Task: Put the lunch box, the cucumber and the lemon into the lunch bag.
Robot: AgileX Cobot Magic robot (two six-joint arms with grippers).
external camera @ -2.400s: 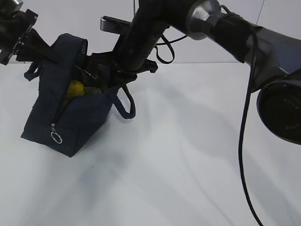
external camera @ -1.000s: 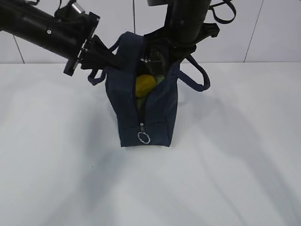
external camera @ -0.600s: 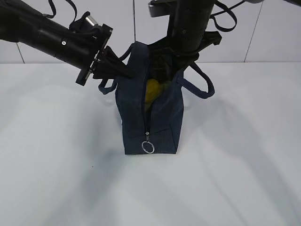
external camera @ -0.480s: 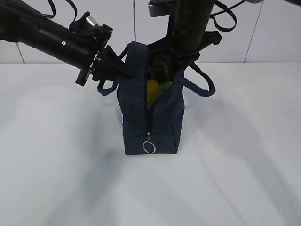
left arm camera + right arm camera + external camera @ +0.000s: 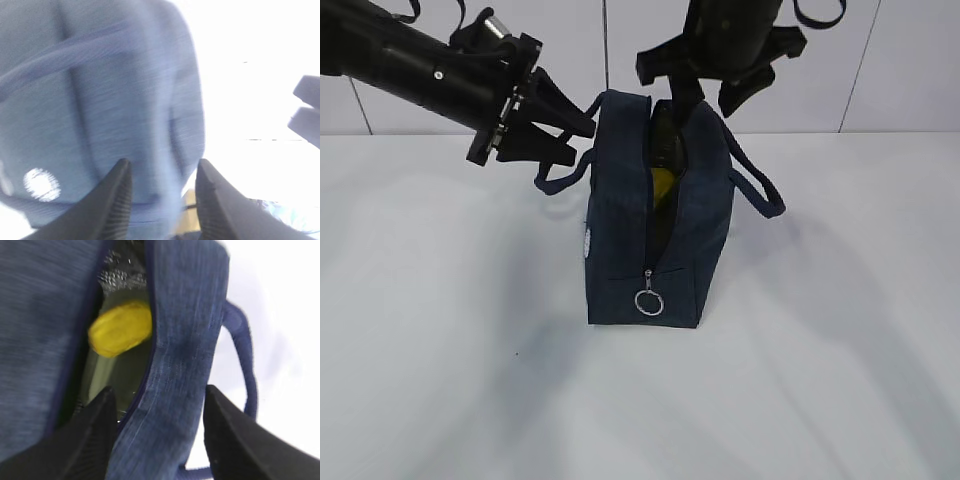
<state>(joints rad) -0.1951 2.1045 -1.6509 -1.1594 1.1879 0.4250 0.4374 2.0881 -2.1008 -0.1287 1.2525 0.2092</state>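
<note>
The dark navy lunch bag point(image 5: 620, 230) stands upright mid-table, its top zipper partly open and its silver ring pull point(image 5: 649, 302) at the near end. The yellow lemon point(image 5: 120, 328) lies inside, and shows as a yellow sliver in the exterior view point(image 5: 660, 182). A pale green surface under it looks like the cucumber. My left gripper point(image 5: 570, 137) is open just left of the bag's top; the left wrist view point(image 5: 162, 165) shows blurred bag fabric beyond it. My right gripper point(image 5: 705, 90) is open above the bag, straddling its right wall point(image 5: 159, 390).
The bag's two loop handles hang out, one to the left point(image 5: 560, 180) and one to the right point(image 5: 760, 190). The white table point(image 5: 820, 350) runs back to a pale tiled wall point(image 5: 880, 70).
My left gripper has let go of the bag's left rim, opened and drawn back. My right gripper has lifted out of the opening. The bag has settled upright with a narrower opening.
</note>
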